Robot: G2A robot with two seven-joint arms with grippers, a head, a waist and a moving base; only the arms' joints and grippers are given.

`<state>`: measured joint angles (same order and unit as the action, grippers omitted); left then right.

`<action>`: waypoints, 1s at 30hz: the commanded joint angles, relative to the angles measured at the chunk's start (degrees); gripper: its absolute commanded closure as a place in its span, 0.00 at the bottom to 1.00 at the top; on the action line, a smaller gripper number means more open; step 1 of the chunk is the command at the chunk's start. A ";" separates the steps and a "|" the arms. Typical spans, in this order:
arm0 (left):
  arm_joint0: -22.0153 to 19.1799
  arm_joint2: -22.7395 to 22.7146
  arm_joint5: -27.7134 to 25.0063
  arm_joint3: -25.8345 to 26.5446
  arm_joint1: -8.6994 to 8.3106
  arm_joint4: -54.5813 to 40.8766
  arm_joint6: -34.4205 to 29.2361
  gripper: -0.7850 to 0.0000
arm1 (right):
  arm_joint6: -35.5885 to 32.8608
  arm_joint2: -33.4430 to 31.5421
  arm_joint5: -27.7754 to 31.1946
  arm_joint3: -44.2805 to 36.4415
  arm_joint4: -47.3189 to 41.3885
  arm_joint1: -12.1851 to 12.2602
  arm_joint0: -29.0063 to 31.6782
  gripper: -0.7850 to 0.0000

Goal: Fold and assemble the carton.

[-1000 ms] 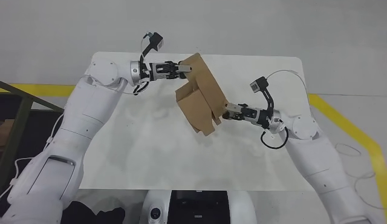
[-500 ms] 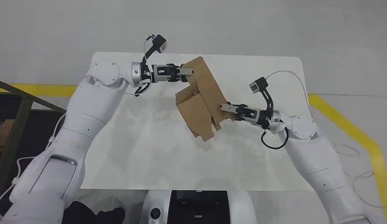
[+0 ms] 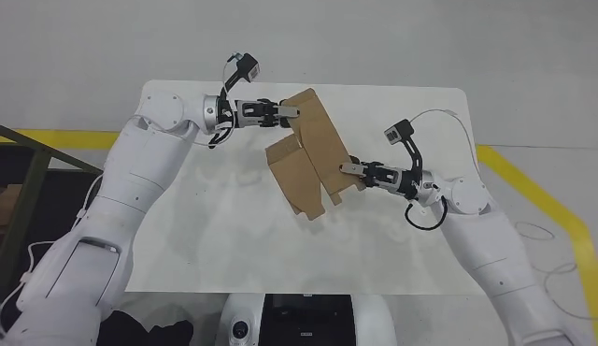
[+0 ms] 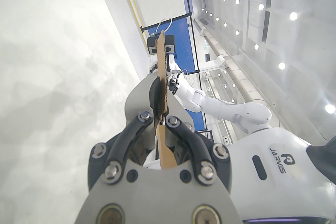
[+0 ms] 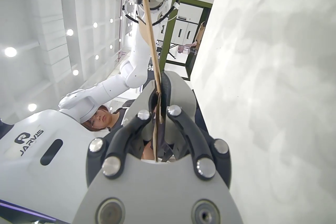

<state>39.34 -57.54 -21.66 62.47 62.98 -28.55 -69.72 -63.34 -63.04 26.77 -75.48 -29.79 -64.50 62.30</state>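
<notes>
We see a brown carton (image 3: 306, 154) of corrugated cardboard, its flat panels partly opened and short flaps jutting at the lower end. It hangs between both grippers over the smooth white table (image 3: 187, 243), near the centre of the top view. The left gripper (image 3: 291, 111) has its black fingers pinched tight on the carton's thin upper-left edge. The right gripper (image 3: 348, 168) is clamped on its right-hand edge.

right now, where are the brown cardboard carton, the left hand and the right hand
brown cardboard carton (image 3: 318, 145), top view, on its large flat panel
left hand (image 4: 160, 97), left wrist view, between fingertips gripping the carton
right hand (image 5: 158, 97), right wrist view, between fingertips gripping the carton
</notes>
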 commanded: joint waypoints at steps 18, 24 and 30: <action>4.36 -8.82 -2.26 3.92 -1.69 0.09 9.20 0.00 | 8.32 -3.64 -3.74 -4.70 -3.64 0.37 5.43 1.00; 7.94 -10.91 -0.03 8.34 -2.32 2.00 12.89 0.00 | 15.89 -6.68 -3.46 -10.07 -2.49 0.76 10.71 1.00; 9.38 -10.83 1.72 10.13 -2.30 2.31 14.54 0.00 | 21.07 -8.01 -3.22 -12.83 -1.44 0.81 13.65 1.00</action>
<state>48.76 -68.37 -19.89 72.65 60.68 -26.23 -55.13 -42.01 -71.09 23.56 -88.39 -31.21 -63.68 76.04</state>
